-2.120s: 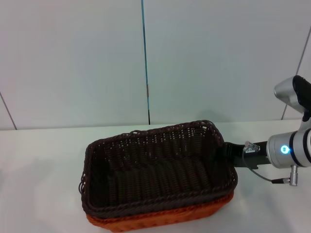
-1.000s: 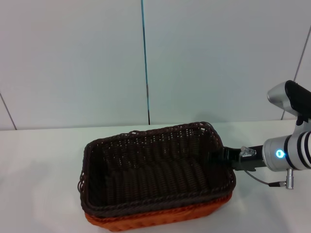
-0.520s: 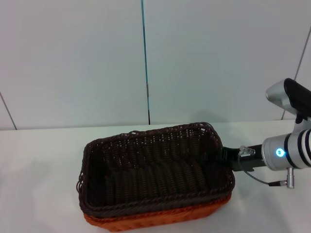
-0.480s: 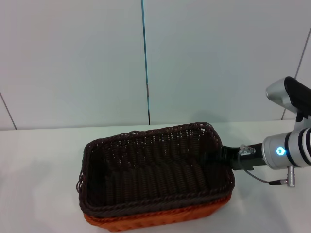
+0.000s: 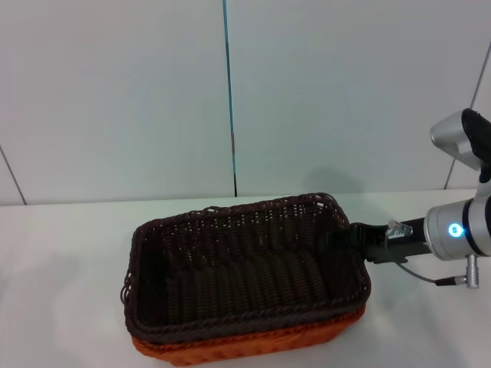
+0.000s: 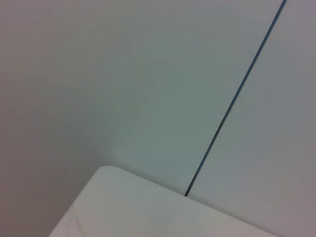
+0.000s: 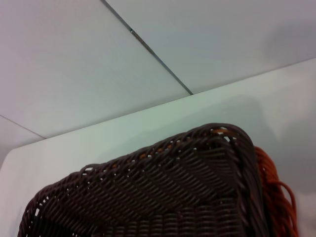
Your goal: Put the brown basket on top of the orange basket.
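Head view: I'm easing my right gripper (image 5: 337, 240) off the brown basket (image 5: 245, 268), nested squarely in the orange basket (image 5: 253, 345); grip state unclear.

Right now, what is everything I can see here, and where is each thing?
brown basket: one, dark brown wicker, nested on top of the orange basket, middle of the table.
orange basket: one, bright orange wicker, under the brown one, only its lower edge showing.
table: one, white, beneath the baskets.
wall: pale grey panels with a thin dark seam, behind the table.
right gripper: one, black, at the brown basket's right rim.
left gripper: not in view.
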Controlling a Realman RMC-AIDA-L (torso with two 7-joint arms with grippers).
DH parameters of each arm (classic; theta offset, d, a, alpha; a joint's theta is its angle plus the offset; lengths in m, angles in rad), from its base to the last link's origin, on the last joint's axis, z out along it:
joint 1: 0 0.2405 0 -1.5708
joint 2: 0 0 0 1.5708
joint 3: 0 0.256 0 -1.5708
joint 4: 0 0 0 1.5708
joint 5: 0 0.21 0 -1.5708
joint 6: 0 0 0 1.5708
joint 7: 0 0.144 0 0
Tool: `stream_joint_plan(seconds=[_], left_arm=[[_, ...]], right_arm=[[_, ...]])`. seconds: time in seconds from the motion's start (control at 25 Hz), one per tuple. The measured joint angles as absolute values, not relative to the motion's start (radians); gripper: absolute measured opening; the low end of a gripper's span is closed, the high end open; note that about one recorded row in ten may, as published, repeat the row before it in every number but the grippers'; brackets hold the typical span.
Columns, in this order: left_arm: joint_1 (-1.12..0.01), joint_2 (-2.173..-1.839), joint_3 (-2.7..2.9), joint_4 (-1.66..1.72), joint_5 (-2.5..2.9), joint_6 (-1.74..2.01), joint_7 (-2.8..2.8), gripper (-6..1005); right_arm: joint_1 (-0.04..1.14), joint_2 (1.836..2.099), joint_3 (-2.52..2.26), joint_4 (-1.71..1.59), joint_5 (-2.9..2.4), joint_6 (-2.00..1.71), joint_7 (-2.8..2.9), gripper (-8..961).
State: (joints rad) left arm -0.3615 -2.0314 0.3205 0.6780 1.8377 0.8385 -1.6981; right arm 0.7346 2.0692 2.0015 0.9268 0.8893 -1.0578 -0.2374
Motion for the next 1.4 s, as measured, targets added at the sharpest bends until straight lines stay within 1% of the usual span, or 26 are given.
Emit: stream_joint_plan(seconds=[0.56, 0.92, 1.12, 1.4], left_arm=[[-0.361, -2.037, 0.321, 0.679, 1.836, 0.843, -1.703, 875], [-0.366, -2.042, 0.322, 0.680, 1.829, 0.842, -1.706, 875], [-0.374, -2.045, 0.321, 0.681, 1.828, 0.838, -1.706, 875], [-0.385, -2.051, 0.321, 0.678, 1.805, 0.838, -1.696, 875]], right_arm=[[0.720, 2.062, 2.049, 0.950, 0.851, -1.103, -0.239, 726], [0.700, 2.057, 2.105, 1.058, 0.845, -1.144, -0.252, 725], [0.660, 2.072, 2.185, 1.144, 0.912, -1.121, -0.354, 724], [0.602, 2.074, 2.252, 1.142, 1.115, -1.042, -0.572, 723]])
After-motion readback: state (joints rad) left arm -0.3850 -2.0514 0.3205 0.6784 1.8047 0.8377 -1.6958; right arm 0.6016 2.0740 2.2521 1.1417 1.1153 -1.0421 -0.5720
